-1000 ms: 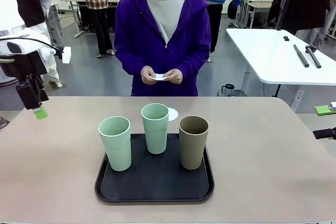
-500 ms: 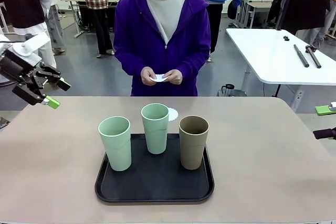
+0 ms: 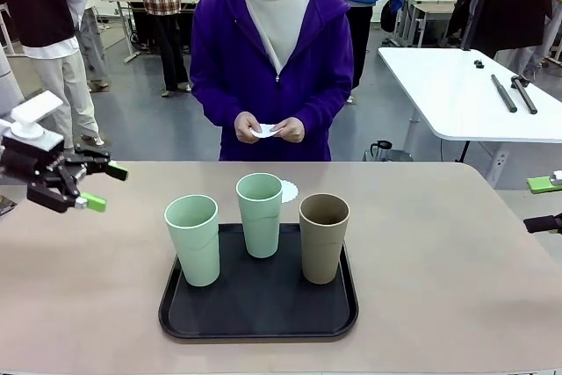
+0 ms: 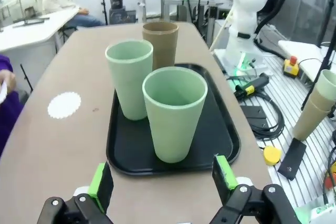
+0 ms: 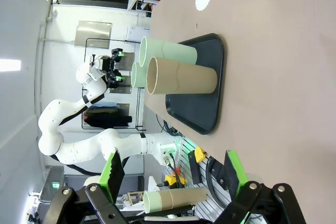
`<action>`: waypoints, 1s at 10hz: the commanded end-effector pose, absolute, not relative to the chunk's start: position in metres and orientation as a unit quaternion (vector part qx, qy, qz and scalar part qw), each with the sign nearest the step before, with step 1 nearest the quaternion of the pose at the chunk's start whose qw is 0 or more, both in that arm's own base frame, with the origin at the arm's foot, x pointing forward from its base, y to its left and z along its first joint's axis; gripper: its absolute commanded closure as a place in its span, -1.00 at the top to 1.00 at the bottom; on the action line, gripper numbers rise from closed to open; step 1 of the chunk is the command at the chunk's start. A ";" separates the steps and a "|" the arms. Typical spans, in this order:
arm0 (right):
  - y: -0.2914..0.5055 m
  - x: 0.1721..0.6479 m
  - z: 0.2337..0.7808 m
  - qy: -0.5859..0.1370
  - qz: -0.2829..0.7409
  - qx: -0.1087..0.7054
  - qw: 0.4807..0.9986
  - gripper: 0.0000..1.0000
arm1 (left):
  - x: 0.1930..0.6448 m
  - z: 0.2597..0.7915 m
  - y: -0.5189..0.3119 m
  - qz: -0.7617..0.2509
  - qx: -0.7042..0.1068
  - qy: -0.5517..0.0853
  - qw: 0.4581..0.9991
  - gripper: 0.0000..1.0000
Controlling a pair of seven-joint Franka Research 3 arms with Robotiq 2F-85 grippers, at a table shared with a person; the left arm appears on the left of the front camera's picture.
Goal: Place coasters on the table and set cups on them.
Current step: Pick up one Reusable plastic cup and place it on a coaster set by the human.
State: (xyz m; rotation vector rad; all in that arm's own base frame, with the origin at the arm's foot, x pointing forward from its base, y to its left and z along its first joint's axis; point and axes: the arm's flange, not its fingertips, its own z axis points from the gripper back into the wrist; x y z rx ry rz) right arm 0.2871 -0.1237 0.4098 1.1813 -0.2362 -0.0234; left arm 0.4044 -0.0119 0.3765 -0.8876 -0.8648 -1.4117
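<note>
Three cups stand upright on a black tray (image 3: 259, 315) on the table (image 3: 439, 287): a mint one (image 3: 192, 239) at left, a mint one (image 3: 260, 214) behind the middle, and a brown one (image 3: 324, 237) at right. One white lacy coaster (image 3: 289, 191) lies on the table behind the middle cup. The person's hands hold another coaster (image 3: 266, 130). My left gripper (image 3: 105, 188) hovers open at the table's left edge, pointing at the cups. In its wrist view the left gripper (image 4: 163, 179) frames the near mint cup (image 4: 175, 114). My right gripper (image 5: 173, 174) is open, well off from the brown cup (image 5: 181, 82).
The person in a purple jacket stands at the table's far edge. A white table (image 3: 465, 94) with dark tools is behind at right. Bare tabletop lies left and right of the tray. Spare cups (image 4: 320, 103) are stacked beside the robot base.
My left arm has come down and turned its gripper from hanging downward to pointing sideways at the cups. The cups, the coaster and the person's hands have stayed put.
</note>
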 end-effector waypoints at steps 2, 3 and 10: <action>-0.124 0.290 0.410 -0.118 -0.010 0.565 0.817 1.00 | 0.400 0.354 -0.033 -0.611 -0.354 -0.359 0.611 1.00; -0.124 0.290 0.410 -0.118 -0.010 0.565 0.817 1.00 | 0.400 0.351 -0.034 -0.620 -0.364 -0.343 0.605 1.00; -0.124 0.290 0.410 -0.118 -0.010 0.565 0.817 1.00 | 0.403 0.348 -0.029 -0.593 -0.396 -0.378 0.591 1.00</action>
